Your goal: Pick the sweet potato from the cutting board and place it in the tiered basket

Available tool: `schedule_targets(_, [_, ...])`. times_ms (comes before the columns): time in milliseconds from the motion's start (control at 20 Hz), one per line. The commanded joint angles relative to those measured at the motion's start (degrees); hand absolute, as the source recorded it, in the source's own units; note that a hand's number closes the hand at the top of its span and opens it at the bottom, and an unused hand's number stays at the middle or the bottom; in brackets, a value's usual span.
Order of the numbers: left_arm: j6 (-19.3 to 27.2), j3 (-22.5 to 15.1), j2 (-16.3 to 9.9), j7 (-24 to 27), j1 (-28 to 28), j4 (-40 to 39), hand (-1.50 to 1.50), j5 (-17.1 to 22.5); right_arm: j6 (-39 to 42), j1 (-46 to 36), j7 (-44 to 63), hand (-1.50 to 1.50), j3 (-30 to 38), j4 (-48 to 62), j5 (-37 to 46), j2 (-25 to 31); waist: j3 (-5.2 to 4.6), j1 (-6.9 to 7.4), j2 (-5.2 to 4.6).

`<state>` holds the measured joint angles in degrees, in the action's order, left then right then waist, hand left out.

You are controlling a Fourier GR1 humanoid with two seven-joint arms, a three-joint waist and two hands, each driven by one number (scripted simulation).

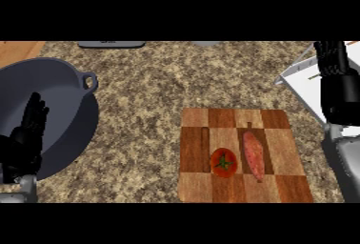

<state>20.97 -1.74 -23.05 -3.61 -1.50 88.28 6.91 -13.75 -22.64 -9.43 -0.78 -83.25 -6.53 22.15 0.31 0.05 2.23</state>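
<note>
A pinkish, elongated sweet potato [253, 155] lies lengthwise on the right half of the checkered wooden cutting board [211, 186]. No hand touches it. At the upper right edge of the head view sits the white tiered basket [302, 81], only partly visible. My right hand [341, 97] is raised along the right edge, right of the board and over the basket's near side. Its fingers [330, 55] are straight and hold nothing. My left hand [28, 131] rests open at the far left, fingers up.
A red tomato [224, 162] lies on the board just left of the sweet potato. A large grey pot [63, 90] with a loop handle fills the left side, under my left hand. A grey item [111, 44] sits at the counter's back edge.
</note>
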Motion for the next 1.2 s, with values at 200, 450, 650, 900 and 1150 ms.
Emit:
schedule_targets(200, [-11.45, -9.42, 3.43, 3.94, -1.4, 3.24, 0.0, 2.77, -2.28, -1.68, 11.82, -1.5, -6.84, 8.28, -0.9, -10.71, -0.51, 0.69, -3.21])
schedule_targets(450, [-16.25, -12.56, 5.32, 3.67, -0.92, 2.22, 0.0, 5.72, -9.51, 0.91, 9.93, -1.5, -10.05, 14.06, 1.32, -21.51, -0.36, 0.12, -3.2])
schedule_targets(650, [-16.06, -12.47, 6.93, 2.72, -3.83, -1.47, 0.0, 4.49, -12.09, 1.46, 5.59, -1.5, -12.9, 10.69, 6.19, -19.65, -0.35, -0.86, -2.42])
schedule_targets(900, [-17.26, -11.8, 6.15, 5.96, 0.45, -0.74, 0.0, 4.15, -9.34, -0.52, 22.11, -1.5, -19.58, 4.44, 15.97, -8.5, -0.64, -2.36, -1.77])
schedule_targets(1150, [-15.87, -12.34, 6.73, 2.77, 1.73, 2.52, 0.0, 4.18, 3.95, -6.72, 38.06, -1.5, -26.06, 6.16, 23.67, 3.7, -1.11, -2.83, -1.19])
